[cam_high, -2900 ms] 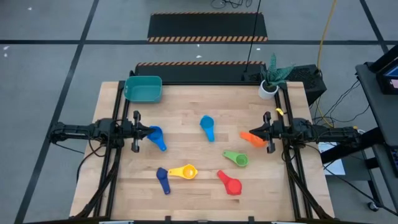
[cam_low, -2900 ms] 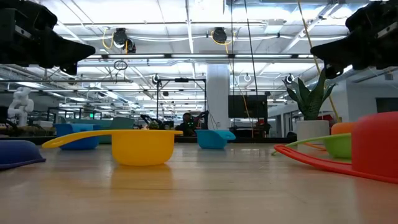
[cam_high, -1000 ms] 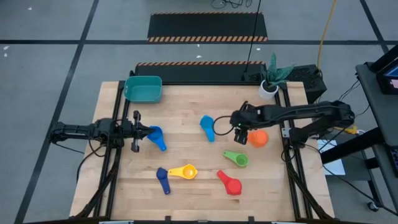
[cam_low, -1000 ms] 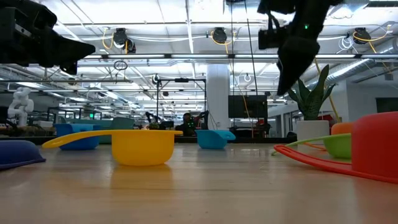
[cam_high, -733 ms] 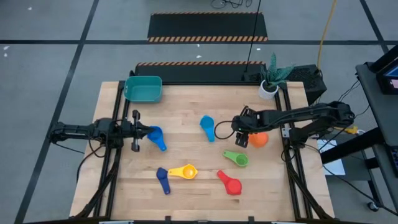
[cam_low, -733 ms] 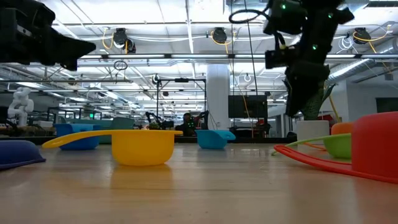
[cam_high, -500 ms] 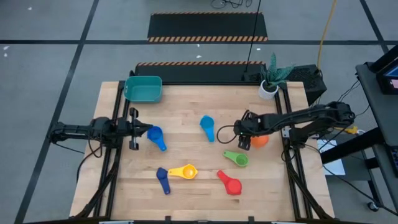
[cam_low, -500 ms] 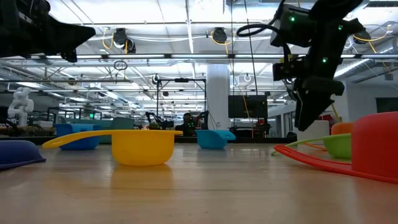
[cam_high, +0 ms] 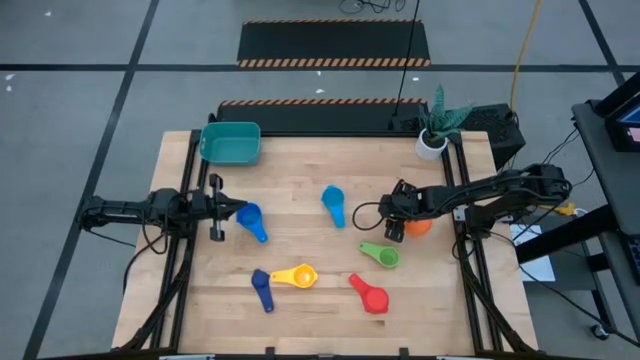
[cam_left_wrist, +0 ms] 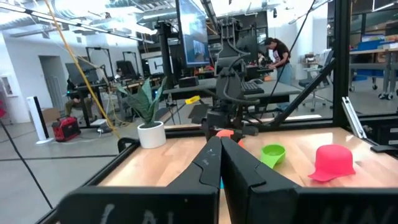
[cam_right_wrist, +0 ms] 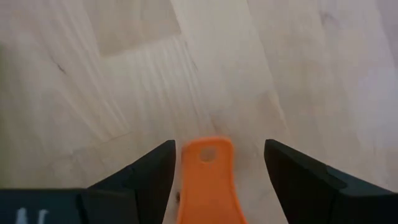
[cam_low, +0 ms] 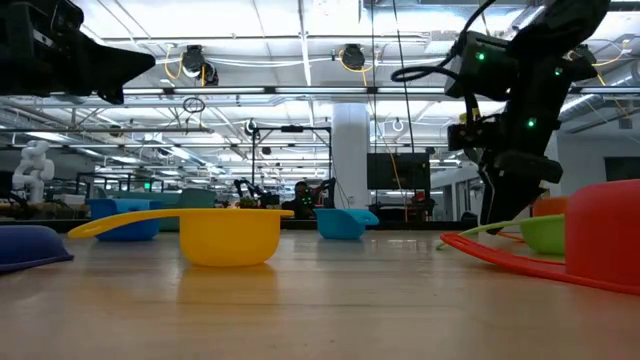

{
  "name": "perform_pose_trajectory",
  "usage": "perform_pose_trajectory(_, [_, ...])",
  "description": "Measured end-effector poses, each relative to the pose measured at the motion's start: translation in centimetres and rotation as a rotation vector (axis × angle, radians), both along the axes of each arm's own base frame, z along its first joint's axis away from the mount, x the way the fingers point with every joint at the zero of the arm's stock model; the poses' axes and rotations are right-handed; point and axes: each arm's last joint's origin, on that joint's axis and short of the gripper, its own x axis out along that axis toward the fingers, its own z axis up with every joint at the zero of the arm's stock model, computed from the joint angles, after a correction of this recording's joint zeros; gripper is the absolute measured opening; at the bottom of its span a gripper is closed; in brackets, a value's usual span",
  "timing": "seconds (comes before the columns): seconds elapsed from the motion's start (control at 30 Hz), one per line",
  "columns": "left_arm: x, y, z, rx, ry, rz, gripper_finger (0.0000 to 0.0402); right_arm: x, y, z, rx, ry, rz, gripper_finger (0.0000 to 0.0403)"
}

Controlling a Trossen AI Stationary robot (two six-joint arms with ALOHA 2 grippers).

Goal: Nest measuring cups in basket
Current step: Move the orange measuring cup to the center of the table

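Note:
The orange measuring cup [cam_high: 419, 226] rests on the table right of centre, its handle [cam_right_wrist: 206, 177] pointing toward the table's left edge. My right gripper [cam_right_wrist: 219, 144] is open and slants down over that handle's free end, one finger on each side, not touching it. My left gripper [cam_high: 238, 208] is shut and held level above the table at the left, beside the blue cup [cam_high: 250, 217]. The light blue [cam_high: 333, 202], green [cam_high: 381, 254], red [cam_high: 370, 296], yellow [cam_high: 298, 275] and dark blue [cam_high: 262, 289] cups lie spread over the table. The teal basket [cam_high: 231, 143] stands at the far left corner.
A white plant pot [cam_high: 432, 143] with a green plant stands at the far right corner. Black frame rails run along the table's left and right sides. Bare wood lies between the light blue cup and the basket.
My right gripper has come down toward the orange cup's handle, shifting a little toward the table's right and near edges, and stays open. The cups have kept their places.

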Motion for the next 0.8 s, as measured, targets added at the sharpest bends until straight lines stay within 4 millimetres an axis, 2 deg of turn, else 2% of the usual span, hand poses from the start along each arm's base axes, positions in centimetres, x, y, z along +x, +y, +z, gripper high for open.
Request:
perform_pose_trajectory(0.4, [0.0, 0.0, 0.0, -0.027, 0.003, -0.003, 0.0006, 0.0, -0.4, -0.2, 0.016, -0.016, -0.01, 0.024])
perform_pose_trajectory(0.63, [0.0, 0.0, 0.0, -0.027, 0.002, -0.004, 0.0006, -0.8, -0.7, -1.4, 0.069, -0.056, -0.05, 0.024])
perform_pose_trajectory(0.8, [0.0, 0.0, 0.0, -0.027, 0.001, -0.004, 0.0006, -1.2, -0.7, -1.9, 0.075, -0.041, -0.055, 0.0215])
